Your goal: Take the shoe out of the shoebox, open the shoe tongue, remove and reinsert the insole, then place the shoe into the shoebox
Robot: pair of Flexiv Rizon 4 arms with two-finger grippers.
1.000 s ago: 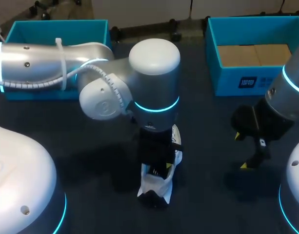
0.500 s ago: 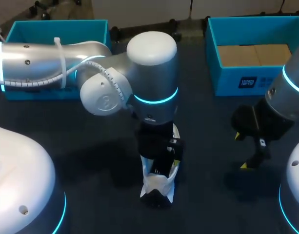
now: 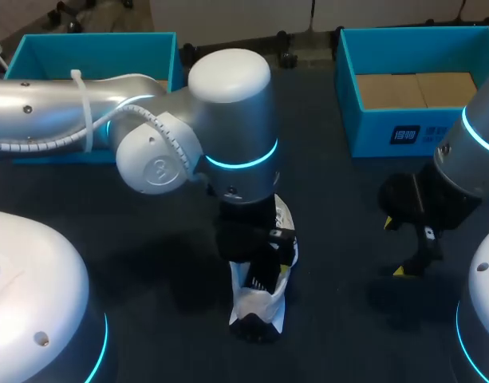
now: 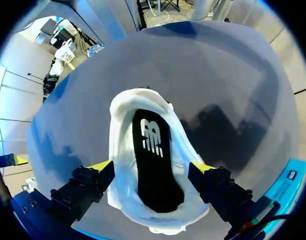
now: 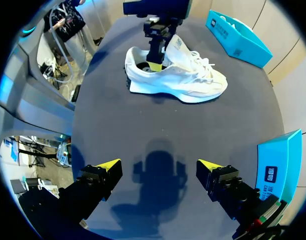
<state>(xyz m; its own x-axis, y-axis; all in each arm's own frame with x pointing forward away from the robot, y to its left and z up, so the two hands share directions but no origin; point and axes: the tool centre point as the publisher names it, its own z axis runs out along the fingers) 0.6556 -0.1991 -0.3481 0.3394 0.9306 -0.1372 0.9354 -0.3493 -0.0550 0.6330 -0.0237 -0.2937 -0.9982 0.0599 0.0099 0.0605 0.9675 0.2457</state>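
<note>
Both the left tool (image 4: 152, 167) and the right tool (image 5: 158, 164) were held open, the former having been shifted slightly over the white sneaker (image 4: 120, 150), whose black insole (image 4: 152, 150) was judged next to be gripped.

Soft overhead light is falling on the dark table (image 5: 118, 130), laying a fuzzy shadow of the right gripper (image 5: 156, 166) between its fingers. Beneath the left gripper (image 4: 150, 166) the white shoe (image 4: 119, 135) is gleaming brightly, while broad shadows are darkening the surface beside it.
</note>
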